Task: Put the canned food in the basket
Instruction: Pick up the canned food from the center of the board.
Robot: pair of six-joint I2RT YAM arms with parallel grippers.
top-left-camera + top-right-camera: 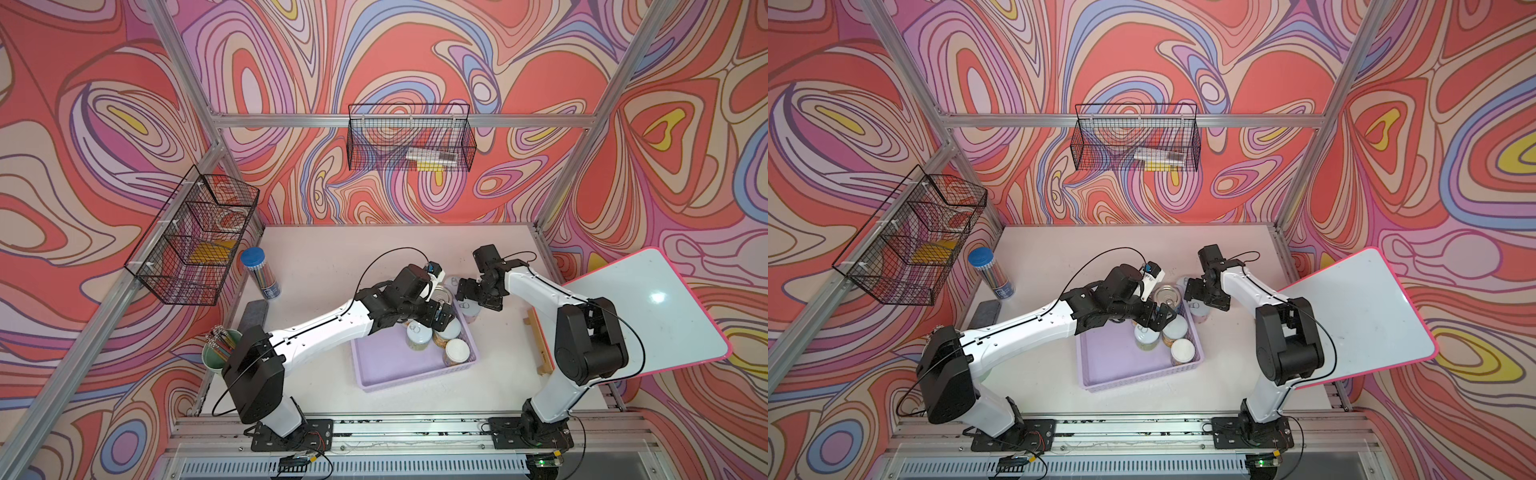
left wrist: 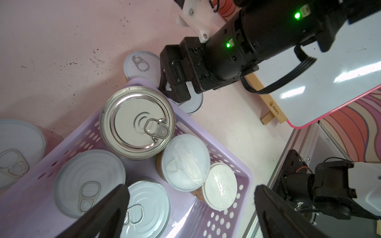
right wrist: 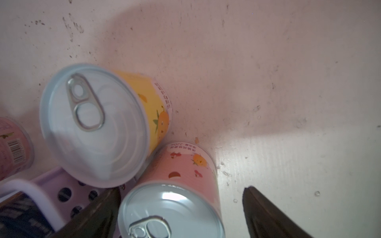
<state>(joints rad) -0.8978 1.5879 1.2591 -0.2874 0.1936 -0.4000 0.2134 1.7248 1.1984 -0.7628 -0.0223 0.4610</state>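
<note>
I find the right pincer [image 3: 181, 189] open astride the upright pink can [image 3: 175, 197], on the tabletop [image 3: 268, 82] just outside the basket [image 1: 374, 365], at its one o'clock. The left pincer [image 2: 190, 189], open over the basket, is farther.

Holds the left arm stretched forward and inward from its base, with wrist tipped down and left end effector [image 1: 444, 316] spread fully wide. Bends the right arm sharply at the elbow, with wrist dropped low and right end effector [image 1: 464, 292] parted wide.

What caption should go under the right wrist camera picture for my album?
Open right gripper straddling a pink-labelled can, next to a yellow-labelled can, beside the lilac basket.
</note>
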